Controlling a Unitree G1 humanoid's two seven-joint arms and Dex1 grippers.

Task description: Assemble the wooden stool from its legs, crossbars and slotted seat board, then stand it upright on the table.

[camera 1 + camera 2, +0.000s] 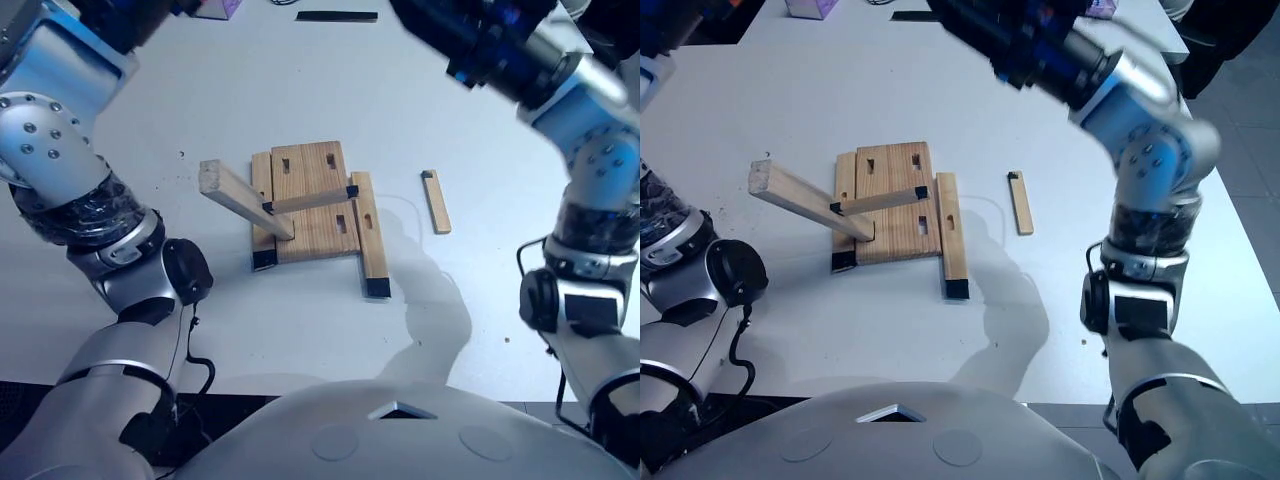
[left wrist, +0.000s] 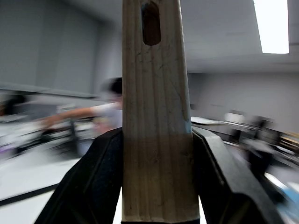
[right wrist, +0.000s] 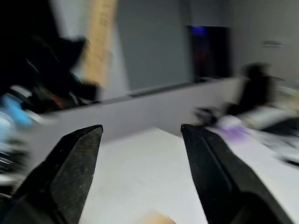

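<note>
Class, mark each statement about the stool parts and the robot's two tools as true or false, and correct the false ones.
1. The seat board lies flat on the table. True.
2. The right tool holds a crossbar. False: its fingers are open with nothing between them.
3. The left tool grips a slotted leg. True.
4. The thin strip touches the seat board. False: it lies apart from it on the table, on the robot's right.
5. A slanted leg rises from the seat board, leaning to the robot's left. True.
</note>
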